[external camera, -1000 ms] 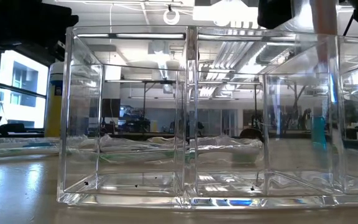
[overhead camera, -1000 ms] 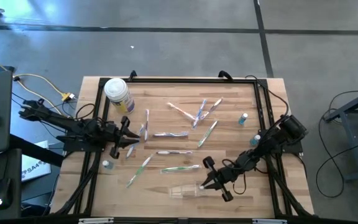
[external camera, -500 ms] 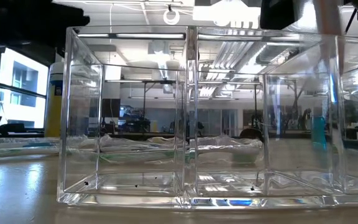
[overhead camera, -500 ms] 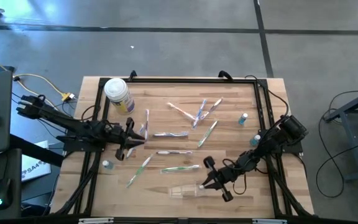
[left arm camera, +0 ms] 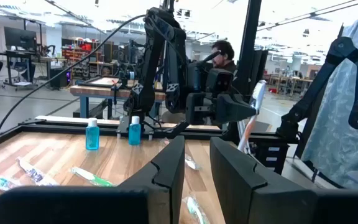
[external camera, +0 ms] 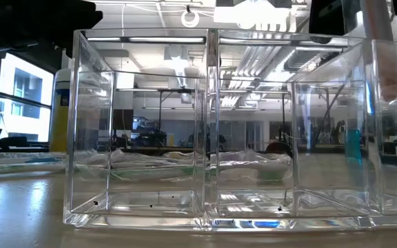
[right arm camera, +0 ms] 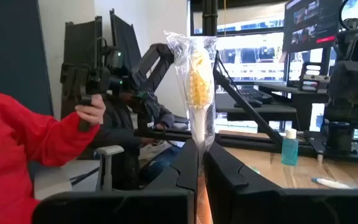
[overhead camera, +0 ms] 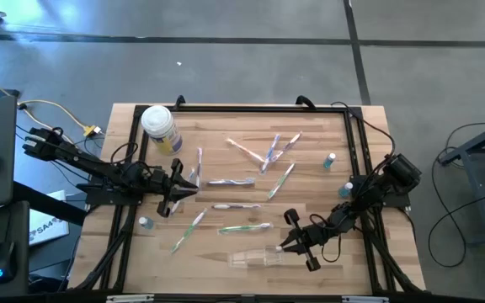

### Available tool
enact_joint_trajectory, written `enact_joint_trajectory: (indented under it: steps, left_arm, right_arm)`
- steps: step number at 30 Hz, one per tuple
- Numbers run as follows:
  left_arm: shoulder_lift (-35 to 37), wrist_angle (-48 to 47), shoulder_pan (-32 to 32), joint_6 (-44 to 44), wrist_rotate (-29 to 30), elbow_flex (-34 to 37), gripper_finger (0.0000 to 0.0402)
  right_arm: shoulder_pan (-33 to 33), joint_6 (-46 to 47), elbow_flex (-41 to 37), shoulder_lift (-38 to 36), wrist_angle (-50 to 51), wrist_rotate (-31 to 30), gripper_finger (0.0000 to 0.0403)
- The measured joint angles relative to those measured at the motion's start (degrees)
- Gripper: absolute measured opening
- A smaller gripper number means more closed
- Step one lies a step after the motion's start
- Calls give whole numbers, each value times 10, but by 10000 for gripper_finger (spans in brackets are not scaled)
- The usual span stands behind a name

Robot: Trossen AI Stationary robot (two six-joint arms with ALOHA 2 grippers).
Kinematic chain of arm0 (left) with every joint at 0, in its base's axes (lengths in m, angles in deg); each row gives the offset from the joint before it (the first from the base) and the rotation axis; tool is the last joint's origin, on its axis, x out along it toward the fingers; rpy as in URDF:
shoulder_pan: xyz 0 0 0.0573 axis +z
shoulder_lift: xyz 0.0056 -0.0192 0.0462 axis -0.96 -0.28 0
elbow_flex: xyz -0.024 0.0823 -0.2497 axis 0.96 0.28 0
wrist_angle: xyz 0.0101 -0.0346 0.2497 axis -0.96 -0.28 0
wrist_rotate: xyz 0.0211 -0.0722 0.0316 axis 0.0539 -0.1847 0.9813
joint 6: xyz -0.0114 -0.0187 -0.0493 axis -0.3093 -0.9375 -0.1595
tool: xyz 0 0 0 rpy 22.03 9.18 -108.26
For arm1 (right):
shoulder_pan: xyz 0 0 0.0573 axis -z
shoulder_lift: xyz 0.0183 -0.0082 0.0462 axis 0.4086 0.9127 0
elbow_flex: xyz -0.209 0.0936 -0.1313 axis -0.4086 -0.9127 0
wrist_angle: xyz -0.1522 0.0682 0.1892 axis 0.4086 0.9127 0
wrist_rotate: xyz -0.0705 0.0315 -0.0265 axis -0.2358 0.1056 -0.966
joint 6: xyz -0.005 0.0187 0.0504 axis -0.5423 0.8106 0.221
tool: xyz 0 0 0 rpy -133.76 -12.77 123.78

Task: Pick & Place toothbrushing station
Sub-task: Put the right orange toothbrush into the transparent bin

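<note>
Right tool (overhead camera: 296, 244) clamped on wrapped toothbrush (right arm camera: 196, 93), shifted slightly right from clear holder (overhead camera: 251, 259), left tool (overhead camera: 178, 187) slightly apart, empty

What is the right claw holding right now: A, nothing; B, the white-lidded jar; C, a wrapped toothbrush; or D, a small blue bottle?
C: in the right wrist view, the right claw is shut on a wrapped toothbrush that stands up between its fingers.
</note>
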Motion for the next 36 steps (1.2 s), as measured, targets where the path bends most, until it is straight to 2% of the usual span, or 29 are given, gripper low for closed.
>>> enact_joint_trajectory:
  steps: [12,20,31,36]
  left_arm:
    - [0,0,0,3,4,0,77]
    - [0,0,0,7,4,-1,77]
    - [0,0,0,7,4,-1,77]
    - [0,0,0,7,3,-1,77]
  right_arm:
    - [20,26,2,19,0,15,4]
    - [50,59,24,46,-1,63,4]
    - [53,119,23,61,1,39,4]
    - [58,149,23,65,8,40,19]
